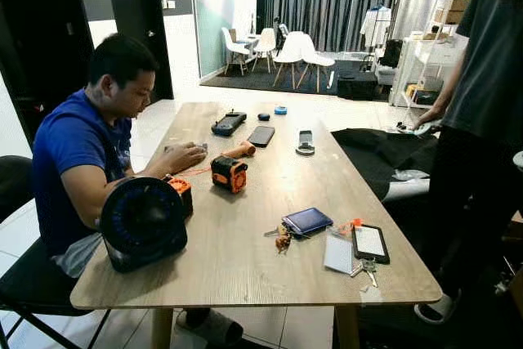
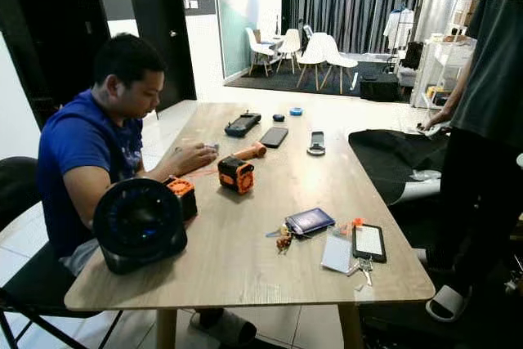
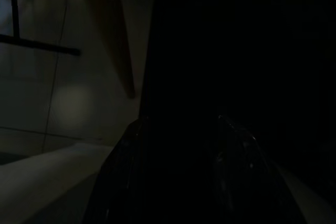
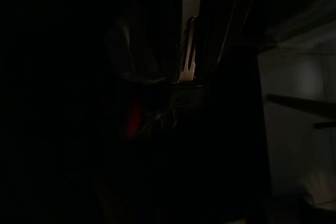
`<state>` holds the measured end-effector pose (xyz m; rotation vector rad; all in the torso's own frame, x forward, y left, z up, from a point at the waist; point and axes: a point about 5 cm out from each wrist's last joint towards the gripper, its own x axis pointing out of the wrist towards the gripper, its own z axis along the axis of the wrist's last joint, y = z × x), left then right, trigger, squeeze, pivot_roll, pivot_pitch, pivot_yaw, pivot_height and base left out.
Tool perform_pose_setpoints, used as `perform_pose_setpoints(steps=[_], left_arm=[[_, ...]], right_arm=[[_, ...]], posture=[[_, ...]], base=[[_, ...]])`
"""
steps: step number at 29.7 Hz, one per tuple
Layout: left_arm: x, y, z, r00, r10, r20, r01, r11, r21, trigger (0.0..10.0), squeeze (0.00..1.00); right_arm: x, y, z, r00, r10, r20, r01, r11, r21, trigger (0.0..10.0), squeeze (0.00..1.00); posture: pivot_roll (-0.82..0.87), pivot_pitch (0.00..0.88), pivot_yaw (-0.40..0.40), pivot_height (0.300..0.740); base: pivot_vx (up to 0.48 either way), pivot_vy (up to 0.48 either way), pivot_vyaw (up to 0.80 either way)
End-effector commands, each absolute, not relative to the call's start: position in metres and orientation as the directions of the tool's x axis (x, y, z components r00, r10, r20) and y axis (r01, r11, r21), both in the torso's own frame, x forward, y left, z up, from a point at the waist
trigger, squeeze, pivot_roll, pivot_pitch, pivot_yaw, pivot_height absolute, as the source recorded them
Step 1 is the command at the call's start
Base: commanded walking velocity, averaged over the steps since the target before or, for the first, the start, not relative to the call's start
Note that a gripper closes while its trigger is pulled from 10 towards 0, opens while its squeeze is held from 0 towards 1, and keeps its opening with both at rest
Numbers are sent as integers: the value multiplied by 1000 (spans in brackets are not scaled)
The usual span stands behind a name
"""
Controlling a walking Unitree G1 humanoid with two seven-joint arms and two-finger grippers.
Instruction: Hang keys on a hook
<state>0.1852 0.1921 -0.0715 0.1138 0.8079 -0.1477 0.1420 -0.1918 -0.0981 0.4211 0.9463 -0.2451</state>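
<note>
silver keys [image 1: 367, 267] lie flat on the wooden bench [image 1: 245, 275], close to its near edge on the robot's right side, touching the corner of a white card [image 1: 338, 252] and just beside a black tablet device [image 1: 370, 243]. a second small bunch with a brown fob [image 1: 283, 240] rests more to the middle, against a dark blue wallet [image 1: 306, 221]; i cannot say which bunch the task means. the silver keys seem to lie with their long axis slanting toward the bench edge, but they are too small to be sure. no hook can be made out. both arms hang low beside the bench, in the shade: the left end effector [image 3: 184, 182] shows as two dark finger shapes over pale floor tiles, and the right wrist view is nearly black, so for both i cannot tell if the fingers are apart or together. i judge that the keys are forward and above the end effectors, and nearer to the right arm, so the right arm would reach them more easily. a seated person in a blue shirt [image 1: 78, 161] works at the left side behind a black round fan [image 1: 143, 222], and another person in dark clothes [image 1: 478, 136] stands at the right, close to the keys.
</note>
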Motion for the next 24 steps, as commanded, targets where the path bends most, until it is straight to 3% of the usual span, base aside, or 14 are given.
perform_pose_setpoints(steps=[1, 6, 11, 14, 24], left_arm=[[181, 191, -74, 675, -88, -732, 194, 979, 61, 10000, 0], [182, 193, -72, 695, -83, -714, 213, 973, 94, 10000, 0], [178, 187, -75, 697, -75, -713, 170, 983, 62, 10000, 0], [180, 183, -75, 714, -58, -697, 132, 990, 53, 10000, 0], [181, 176, -75, 726, -55, -685, 126, 990, 54, 10000, 0]], right_arm=[[142, -191, -98, 569, -27, -822, 386, 891, 238, 10000, 0], [142, -189, -99, 564, -10, -826, 349, 909, 228, 10000, 0], [147, -189, -97, 554, 52, -831, 183, 966, 183, 10000, 0], [154, -194, -93, 564, 51, -824, 161, 972, 170, 10000, 0], [166, -199, -88, 579, 55, -814, 120, 981, 152, 10000, 0]], posture=[[106, 13, 25, 740], [104, 9, 13, 740], [94, 2, -34, 740], [99, 0, -78, 740], [100, 0, -93, 740]], base=[[0, 0, 0], [0, 0, 0], [0, 0, 0], [0, 0, 0], [0, 0, 0]])
